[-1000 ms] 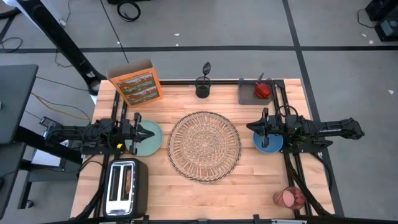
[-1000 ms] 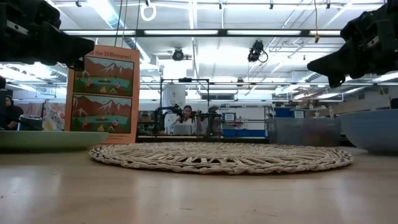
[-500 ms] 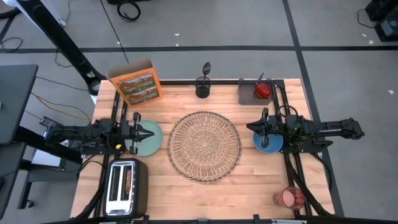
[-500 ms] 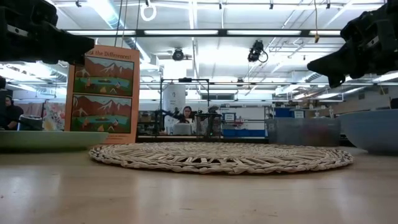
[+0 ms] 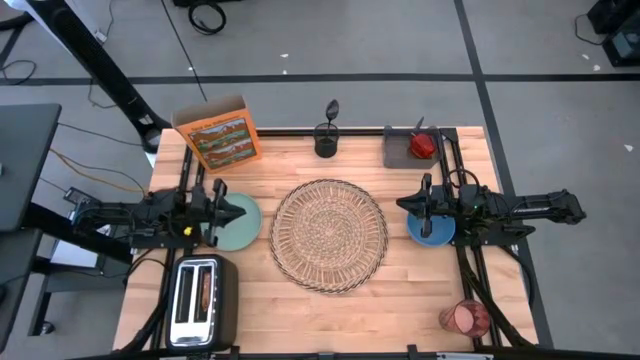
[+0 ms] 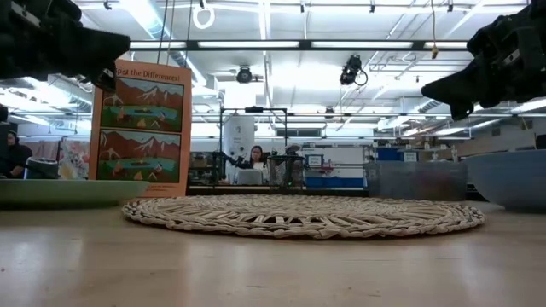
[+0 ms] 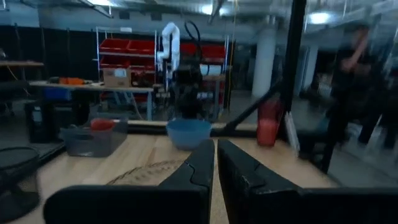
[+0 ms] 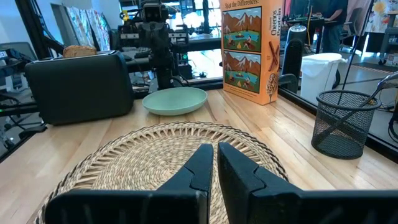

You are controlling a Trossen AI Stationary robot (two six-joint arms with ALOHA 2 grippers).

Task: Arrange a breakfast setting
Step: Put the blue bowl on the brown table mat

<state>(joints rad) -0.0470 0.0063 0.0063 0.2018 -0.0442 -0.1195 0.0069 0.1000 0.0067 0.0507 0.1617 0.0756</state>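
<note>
Left gripper, fingers together, has risen slightly over the plate, beside the placemat; nothing is held, so arranging remains unstarted.

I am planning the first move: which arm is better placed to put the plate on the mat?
Left. Its end effector hovers over the plate, just beside the mat; the right end effector is above the bowl.
</note>
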